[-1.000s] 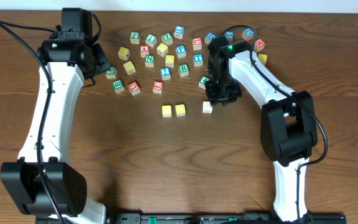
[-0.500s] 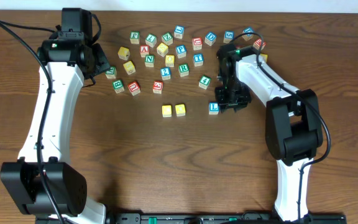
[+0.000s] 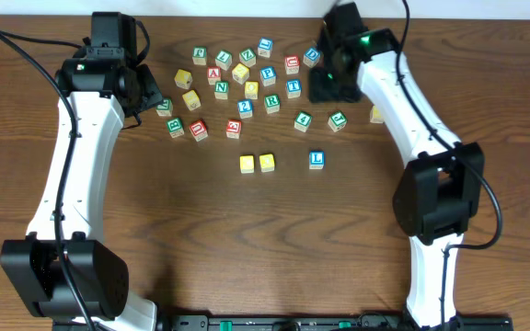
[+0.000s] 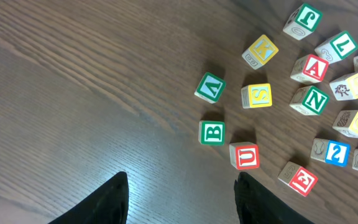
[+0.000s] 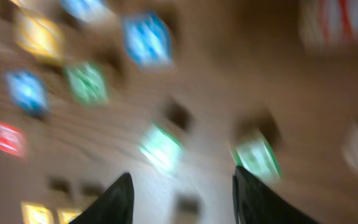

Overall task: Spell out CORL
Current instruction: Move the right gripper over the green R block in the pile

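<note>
Two yellow-topped cubes [image 3: 247, 164] [image 3: 267, 163] lie side by side in mid-table. To their right, across a gap, lies the white cube with a blue L [image 3: 316, 159], free of any gripper. The white cube with a green R [image 3: 272, 103] is in the pile behind them. My right gripper [image 3: 328, 87] [image 5: 182, 177] hangs open and empty over the right side of the pile, far behind the L cube; its wrist view is blurred by motion. At the pile's left edge my left gripper [image 3: 150, 97] [image 4: 182, 177] is open over bare wood, holding nothing.
Several loose letter cubes [image 3: 247, 74] are scattered across the back of the table. Two green-lettered cubes [image 3: 303, 120] [image 3: 337, 119] and a yellow one [image 3: 376, 114] lie near the right arm. A green B cube [image 4: 212, 132] and a red U cube [image 4: 247, 155] sit just ahead of the left fingers.
The right gripper set the L cube down right of the yellow pair, opened, and drew back up over the pile. The left arm has not moved.
</note>
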Motion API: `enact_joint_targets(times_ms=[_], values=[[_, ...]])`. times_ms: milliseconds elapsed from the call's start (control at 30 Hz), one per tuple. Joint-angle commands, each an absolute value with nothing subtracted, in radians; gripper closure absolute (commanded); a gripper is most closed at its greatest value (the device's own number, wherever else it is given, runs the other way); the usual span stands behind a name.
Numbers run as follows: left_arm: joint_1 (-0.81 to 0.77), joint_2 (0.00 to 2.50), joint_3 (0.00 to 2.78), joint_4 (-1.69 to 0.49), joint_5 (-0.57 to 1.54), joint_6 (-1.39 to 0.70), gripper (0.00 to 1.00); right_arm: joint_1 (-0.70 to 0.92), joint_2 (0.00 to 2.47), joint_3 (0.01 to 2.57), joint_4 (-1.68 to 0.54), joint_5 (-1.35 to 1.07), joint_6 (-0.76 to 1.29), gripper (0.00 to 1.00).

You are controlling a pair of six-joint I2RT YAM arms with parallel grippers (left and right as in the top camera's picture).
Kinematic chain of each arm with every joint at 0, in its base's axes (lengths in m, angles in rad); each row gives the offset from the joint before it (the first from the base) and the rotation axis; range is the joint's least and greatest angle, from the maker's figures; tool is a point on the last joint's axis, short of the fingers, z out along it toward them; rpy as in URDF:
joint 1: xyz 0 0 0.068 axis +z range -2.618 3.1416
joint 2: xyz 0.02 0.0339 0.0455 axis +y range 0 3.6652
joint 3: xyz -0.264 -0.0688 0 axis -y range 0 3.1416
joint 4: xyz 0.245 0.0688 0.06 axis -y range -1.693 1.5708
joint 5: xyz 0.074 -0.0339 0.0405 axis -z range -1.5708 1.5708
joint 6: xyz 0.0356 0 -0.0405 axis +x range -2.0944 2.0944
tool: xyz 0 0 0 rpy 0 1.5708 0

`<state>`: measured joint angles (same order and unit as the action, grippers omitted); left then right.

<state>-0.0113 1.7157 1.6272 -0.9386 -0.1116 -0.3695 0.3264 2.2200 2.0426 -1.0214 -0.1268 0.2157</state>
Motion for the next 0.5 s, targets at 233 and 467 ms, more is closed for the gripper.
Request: enact_joint_targets(times_ms=[233, 467], values=[[-0.01, 1.721, 1.626, -0.941, -0.125, -0.377, 0.46, 0.507, 2.352, 2.045, -0.716, 0.026, 0.239, 0.5], [-0.01, 1.721, 1.626, -0.941, -0.125, -0.377, 0.46, 0.513, 2.422, 2.045, -0.7, 0.093, 0.3, 0.46]])
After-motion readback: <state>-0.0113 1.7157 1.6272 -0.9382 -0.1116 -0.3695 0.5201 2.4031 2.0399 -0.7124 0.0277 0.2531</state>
